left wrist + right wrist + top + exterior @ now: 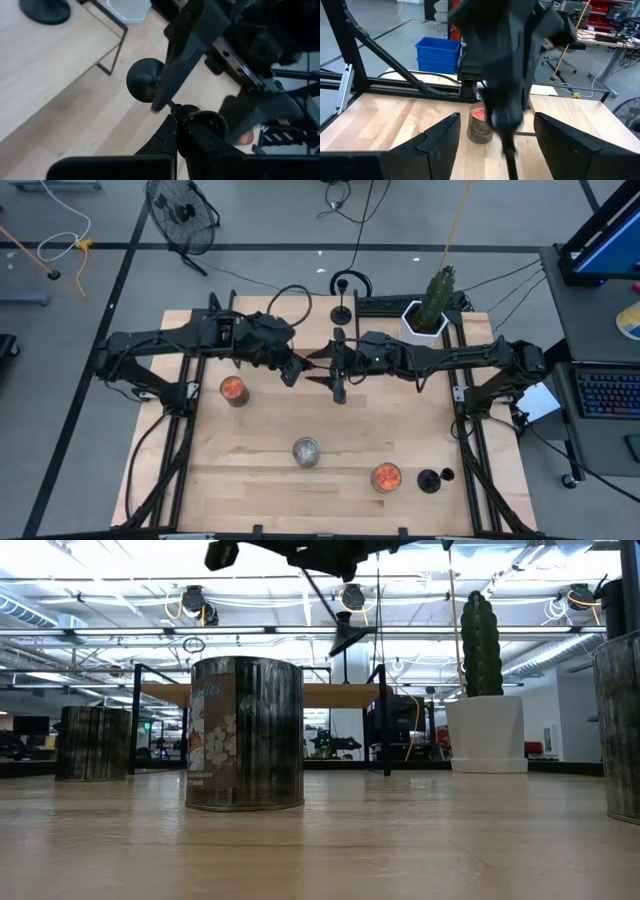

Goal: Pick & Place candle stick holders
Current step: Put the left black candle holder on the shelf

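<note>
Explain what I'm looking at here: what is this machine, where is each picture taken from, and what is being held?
Two dark robot arms work over a wooden table. One picture looks straight down, one looks level along the tabletop, and two come from cameras on the wrists. On the table stand two orange-filled jars, a silver can, a potted cactus and two black candle stick holders. The left gripper has its fingers shut on a third holder in mid-air. The right gripper waits open close by.
</note>
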Controlling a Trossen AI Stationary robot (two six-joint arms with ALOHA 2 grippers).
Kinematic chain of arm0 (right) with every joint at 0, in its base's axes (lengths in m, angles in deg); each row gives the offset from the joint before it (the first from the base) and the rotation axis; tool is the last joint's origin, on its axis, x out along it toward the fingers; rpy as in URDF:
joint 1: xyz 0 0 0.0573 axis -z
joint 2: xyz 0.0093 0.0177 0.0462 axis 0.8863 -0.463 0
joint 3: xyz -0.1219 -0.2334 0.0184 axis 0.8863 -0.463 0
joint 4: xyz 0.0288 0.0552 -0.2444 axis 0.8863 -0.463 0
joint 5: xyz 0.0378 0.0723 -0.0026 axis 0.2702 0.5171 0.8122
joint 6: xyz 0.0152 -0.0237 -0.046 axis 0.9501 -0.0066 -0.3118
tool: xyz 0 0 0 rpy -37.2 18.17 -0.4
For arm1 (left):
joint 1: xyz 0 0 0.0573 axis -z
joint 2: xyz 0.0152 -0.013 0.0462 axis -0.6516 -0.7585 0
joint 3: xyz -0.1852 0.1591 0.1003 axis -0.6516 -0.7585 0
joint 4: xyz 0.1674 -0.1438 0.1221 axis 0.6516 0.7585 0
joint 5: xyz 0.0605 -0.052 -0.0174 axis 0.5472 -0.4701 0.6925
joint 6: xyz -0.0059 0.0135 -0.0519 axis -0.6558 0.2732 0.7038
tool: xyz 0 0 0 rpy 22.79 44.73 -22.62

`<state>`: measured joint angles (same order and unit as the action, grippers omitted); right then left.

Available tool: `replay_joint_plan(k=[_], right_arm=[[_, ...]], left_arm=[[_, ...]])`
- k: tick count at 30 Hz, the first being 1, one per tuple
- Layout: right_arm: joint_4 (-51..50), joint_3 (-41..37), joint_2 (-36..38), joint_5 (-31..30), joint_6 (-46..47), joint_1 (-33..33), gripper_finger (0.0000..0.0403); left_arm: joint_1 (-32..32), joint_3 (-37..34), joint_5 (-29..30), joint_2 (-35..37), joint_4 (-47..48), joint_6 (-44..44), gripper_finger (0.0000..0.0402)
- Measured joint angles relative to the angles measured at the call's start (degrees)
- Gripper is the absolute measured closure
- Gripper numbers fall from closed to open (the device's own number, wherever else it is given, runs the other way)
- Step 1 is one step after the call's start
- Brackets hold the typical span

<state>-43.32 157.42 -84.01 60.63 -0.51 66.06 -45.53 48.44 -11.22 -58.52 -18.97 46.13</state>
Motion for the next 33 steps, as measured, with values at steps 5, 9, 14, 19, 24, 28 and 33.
replay_joint_plan(k=[5,9,14,19,24,28,33], right_arm=[[-0.04,0.00,0.00,-0.27,0.20,0.00,0.0155],[-0.95,-0.02,0.00,-0.37,0.24,0.00,0.0155],[-2.98,-0.04,0.00,-1.76,0.27,0.00,0.0155],[-3.00,-0.07,0.00,-1.71,0.27,0.00,0.0156],[-2.95,-0.07,0.00,-1.69,1.22,0.00,0.0156],[-2.97,-0.07,0.00,-1.70,1.23,0.00,0.0156],[-2.64,-0.07,0.00,-1.71,1.27,0.00,0.0178]], left_arm=[[0.00,0.00,-0.52,-2.06,-1.90,-0.01,0.0394],[-0.11,0.00,-1.02,-3.18,-2.55,0.11,0.0394],[-0.33,0.00,-1.20,-3.09,-2.78,0.21,0.0394],[-0.48,0.00,-1.21,-3.10,-2.77,0.02,0.0394],[-0.48,0.00,-1.20,-3.10,-2.71,-0.09,0.0394],[-0.48,0.00,-1.18,-3.14,-2.56,-0.51,0.0394],[-0.48,-0.03,-0.96,-3.16,-1.91,-0.64,0.0394]])
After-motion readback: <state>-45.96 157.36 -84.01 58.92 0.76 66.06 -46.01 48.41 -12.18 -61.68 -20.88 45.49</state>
